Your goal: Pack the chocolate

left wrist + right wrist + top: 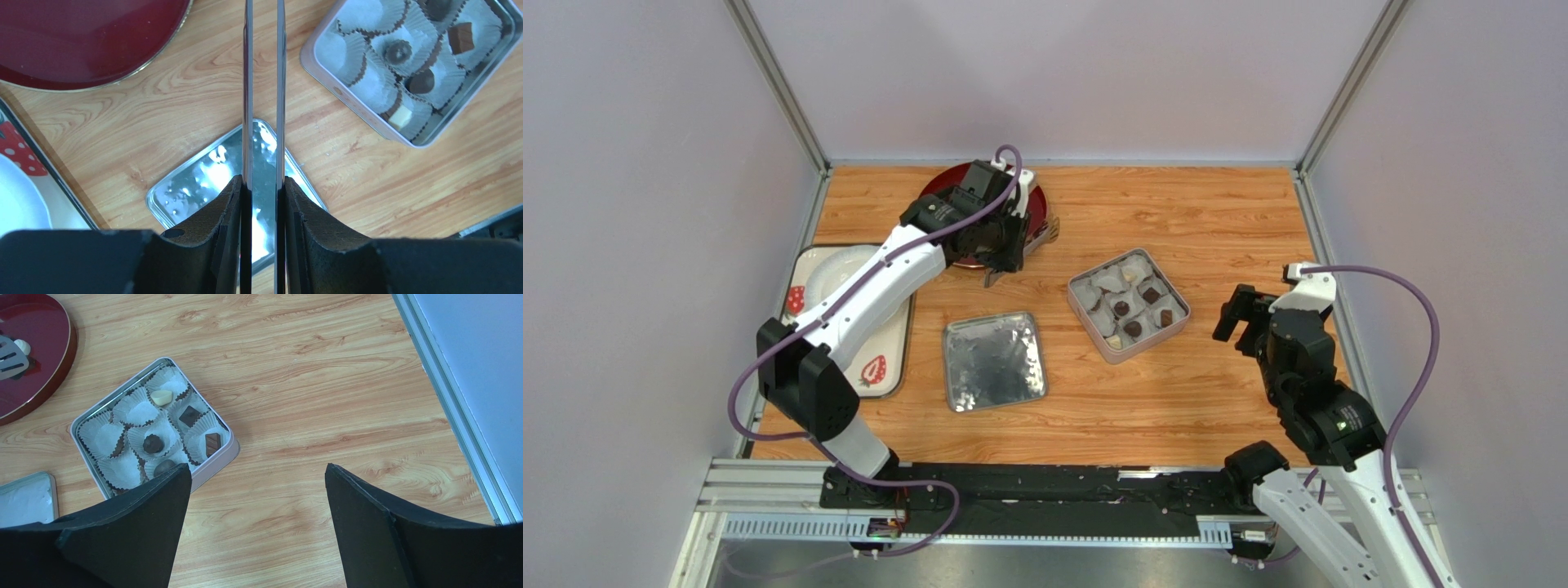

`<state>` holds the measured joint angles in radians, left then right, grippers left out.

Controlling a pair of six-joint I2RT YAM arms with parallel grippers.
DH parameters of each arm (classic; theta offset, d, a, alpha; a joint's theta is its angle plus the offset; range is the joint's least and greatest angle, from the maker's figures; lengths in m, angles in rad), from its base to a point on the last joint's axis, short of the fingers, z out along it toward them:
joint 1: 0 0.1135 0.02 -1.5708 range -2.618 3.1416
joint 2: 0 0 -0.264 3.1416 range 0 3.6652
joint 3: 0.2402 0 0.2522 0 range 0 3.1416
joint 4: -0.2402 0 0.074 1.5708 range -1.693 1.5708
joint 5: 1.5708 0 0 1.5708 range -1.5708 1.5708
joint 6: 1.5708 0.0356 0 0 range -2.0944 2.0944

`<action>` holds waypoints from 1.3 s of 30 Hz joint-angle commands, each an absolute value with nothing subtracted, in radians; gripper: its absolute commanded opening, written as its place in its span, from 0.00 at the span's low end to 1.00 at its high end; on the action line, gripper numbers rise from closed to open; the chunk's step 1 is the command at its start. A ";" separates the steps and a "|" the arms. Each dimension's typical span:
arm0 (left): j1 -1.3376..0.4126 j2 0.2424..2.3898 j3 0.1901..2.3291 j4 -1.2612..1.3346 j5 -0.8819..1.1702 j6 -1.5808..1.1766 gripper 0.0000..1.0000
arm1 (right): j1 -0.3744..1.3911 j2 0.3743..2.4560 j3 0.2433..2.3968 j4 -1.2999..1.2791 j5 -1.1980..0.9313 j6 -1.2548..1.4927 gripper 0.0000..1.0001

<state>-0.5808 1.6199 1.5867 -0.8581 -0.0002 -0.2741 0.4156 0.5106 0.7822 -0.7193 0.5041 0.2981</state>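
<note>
A square tin (pixel 1128 304) lined with white paper cups holds several chocolate pieces: dark ones (pixel 189 416) and two cream-white ones (pixel 161 397); from the left wrist a dark block (pixel 460 37) shows among them. My left gripper (pixel 1005 251) hangs by the red plate (pixel 940 184), shut on metal tongs (pixel 263 92) whose two blades run between its fingers (pixel 230 202). In the right wrist view the tongs' head (pixel 7 352) lies over the red plate (pixel 37 373) next to a cream-white piece (pixel 23 346). My right gripper (pixel 258 471) stands open, to the right of the tin.
The tin's shiny lid (pixel 994 360) lies flat on the wooden table, left of the tin. A white tray with strawberry prints (pixel 881 371) sits at the left edge with a white plate on it. Grey walls close in on both sides.
</note>
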 commanded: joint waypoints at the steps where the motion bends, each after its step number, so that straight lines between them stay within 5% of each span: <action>1: -0.603 1.529 1.574 -0.864 0.026 -0.290 0.34 | 0.416 0.499 0.781 -0.673 0.502 0.295 0.84; 39: -0.939 1.535 1.410 -0.785 0.002 -0.482 0.34 | 0.557 0.489 0.750 -0.663 0.584 0.276 0.86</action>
<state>-0.9241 1.5158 1.3869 -0.7872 0.0170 -0.4416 0.5350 0.5095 0.7597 -0.7113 0.5323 0.2920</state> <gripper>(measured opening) 0.348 0.855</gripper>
